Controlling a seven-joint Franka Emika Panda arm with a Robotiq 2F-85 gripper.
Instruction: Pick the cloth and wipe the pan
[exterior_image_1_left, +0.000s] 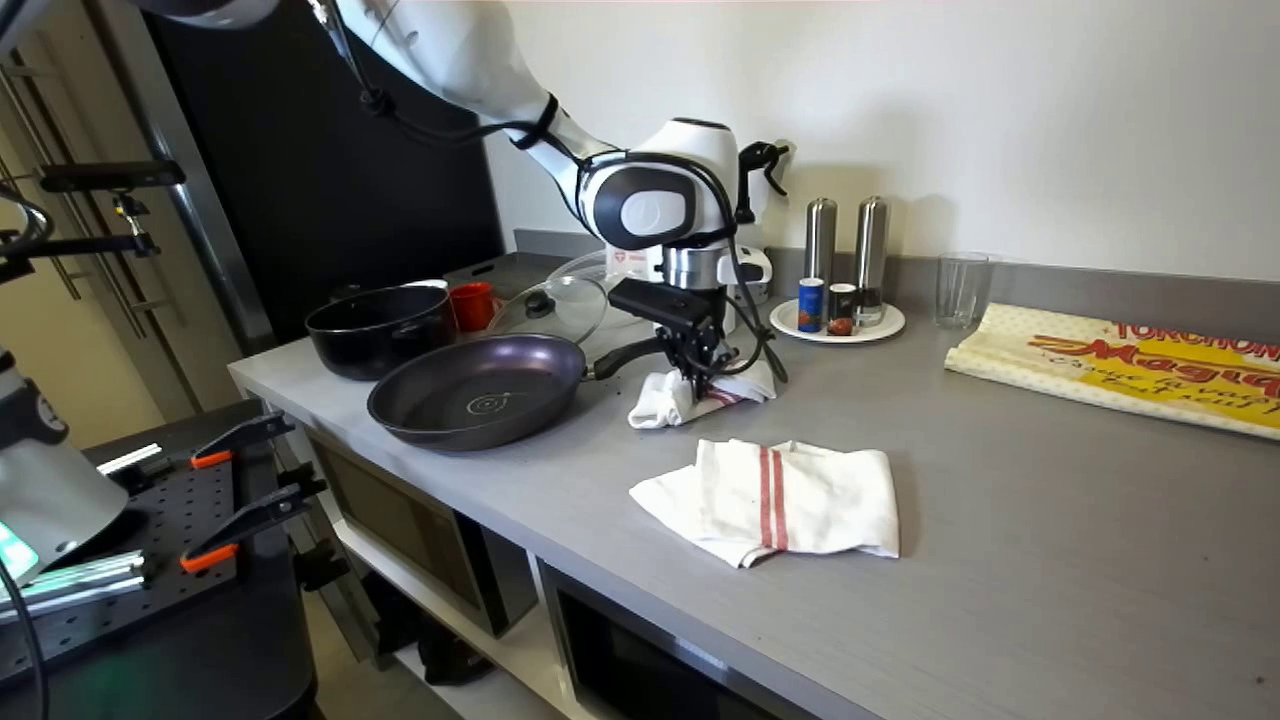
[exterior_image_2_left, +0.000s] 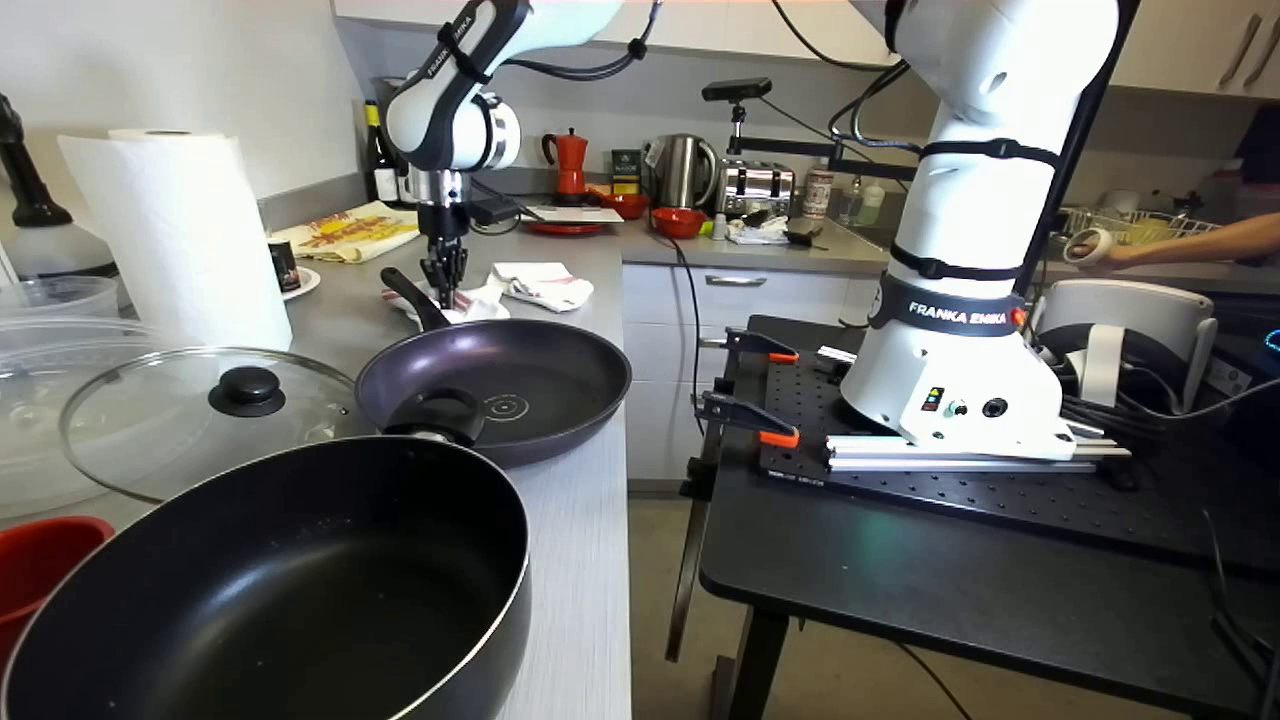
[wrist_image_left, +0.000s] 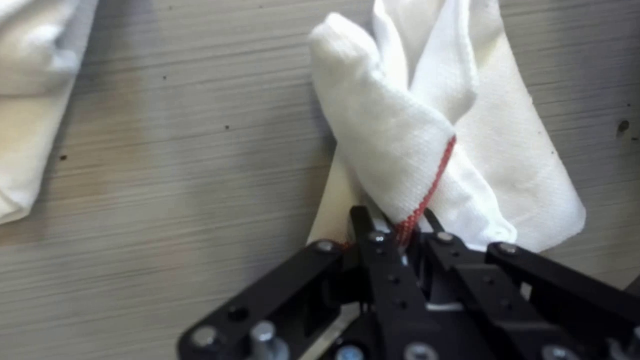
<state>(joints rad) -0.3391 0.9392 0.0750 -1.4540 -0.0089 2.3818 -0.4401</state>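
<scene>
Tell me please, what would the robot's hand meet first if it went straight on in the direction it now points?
Pointing down, closed on the cloth, the hand would probably meet that cloth's lower folds first, then the worktop beneath; how much fabric lies between is hidden.

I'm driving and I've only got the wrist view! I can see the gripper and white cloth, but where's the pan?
Observer: The pan stands on the counter, its handle on the side nearest the gripper.
Operator: Is it the right way up?
Observer: Yes, open side up; both exterior views show a pale ring inside it.
Operator: What's on its other side, away from the gripper?
Observer: A deep black pot.
</scene>
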